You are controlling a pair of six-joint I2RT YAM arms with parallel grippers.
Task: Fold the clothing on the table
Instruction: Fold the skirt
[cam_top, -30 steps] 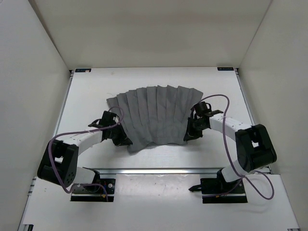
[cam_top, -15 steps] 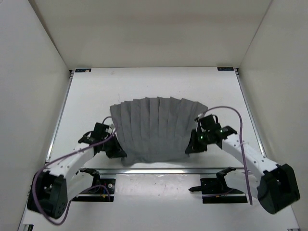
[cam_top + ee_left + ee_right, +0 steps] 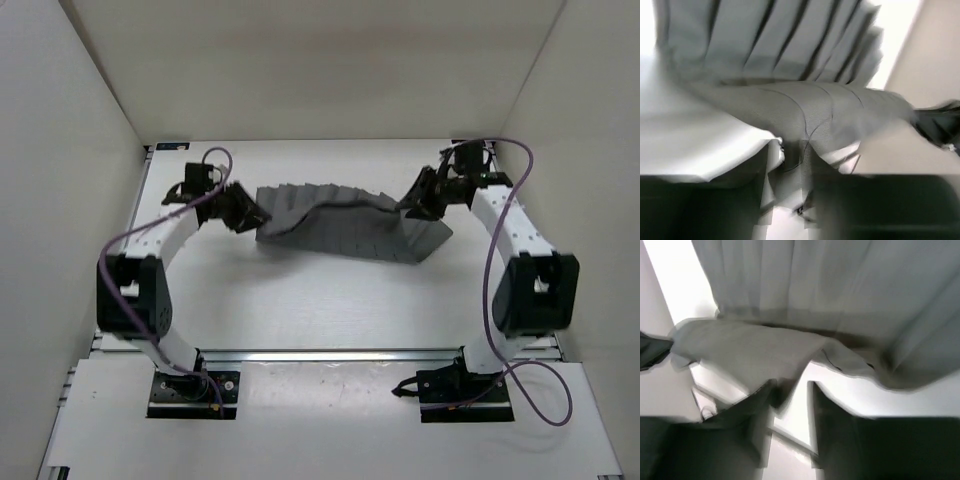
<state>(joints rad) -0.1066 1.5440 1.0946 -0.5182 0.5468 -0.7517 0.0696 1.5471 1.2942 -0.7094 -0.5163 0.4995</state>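
**Left claw** (image 3: pixel 243 212): clamped on the left end of the soft, mid-grey, pleated fabric garment (image 3: pixel 345 232). Seen from the wrist, a strip of the cloth runs down between its dark fingers (image 3: pixel 890 210) and fills the gap.

**Right claw** (image 3: pixel 413 203): at the garment's right end, with the cloth reaching up to it. Its wrist view is blurred. A fold dips between the fingers (image 3: pixel 865 450) with a sliver of white beside it, so I cannot tell whether the jaws pinch the cloth or stand slightly apart.

**Garment:** strung between the two claws over the far half of the flat, matte white counter (image 3: pixel 300 300). Its raised edge sags in the middle, and the rest droops to the surface in pleats.

**Arms:** both reach forward from bases at the near edge, each trailing a purple cable (image 3: pixel 487 280).

**Surroundings:** a metal rail (image 3: pixel 330 355) crosses the counter just ahead of the bases.
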